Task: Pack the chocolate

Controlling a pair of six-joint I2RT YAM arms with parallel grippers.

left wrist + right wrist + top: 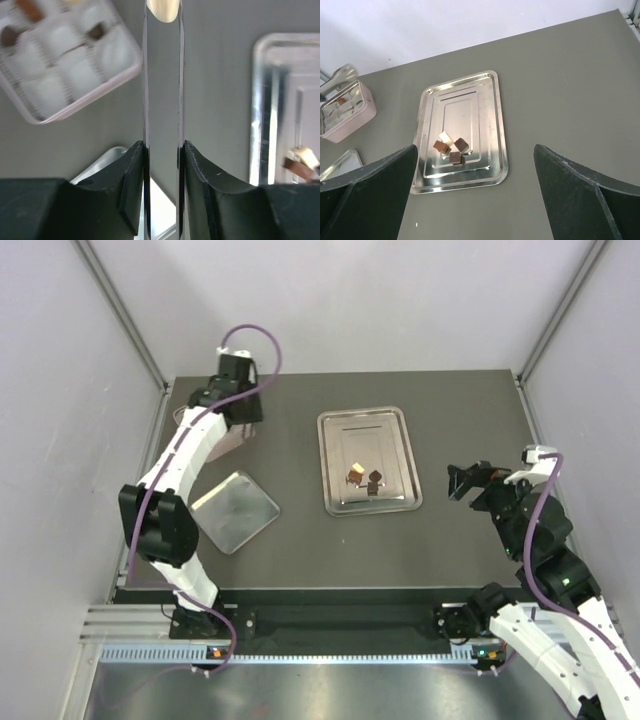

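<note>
**Packing station, one piece in transfer.** The left gripper (162, 150) is closed to a narrow gap on a pair of steel tongs (162, 90). It squeezes the blades together so that their tip pinches a cream piece (162, 9) of chocolate. The tool probably serves to give the broad fingers a grip fine enough for so small an item.

In the left wrist view the tip lies just beside the rim of the pink tin (65, 65), not yet over a compartment. Some of the tin's white-lined cups already hold brown pieces (95, 32); others look vacant. The lid (235, 510) lies flat on the table (450, 400), apart from the tin and to the left of the steel tray (490, 100), so the compartments are open from above.

Four loose pieces (455, 158), cream, mid brown and dark, sit clustered toward one end of the tray, awaiting collection.

The right gripper (458, 483) stands wide open and holds nothing. It hovers to the right of the tray, well apart from it, apparently parked clear of the working arm.

The task appears partly done. The next move calls for centring the tip over a vacant cup before the squeeze is relaxed. Otherwise the piece may land on a divider or slip from the blades.
</note>
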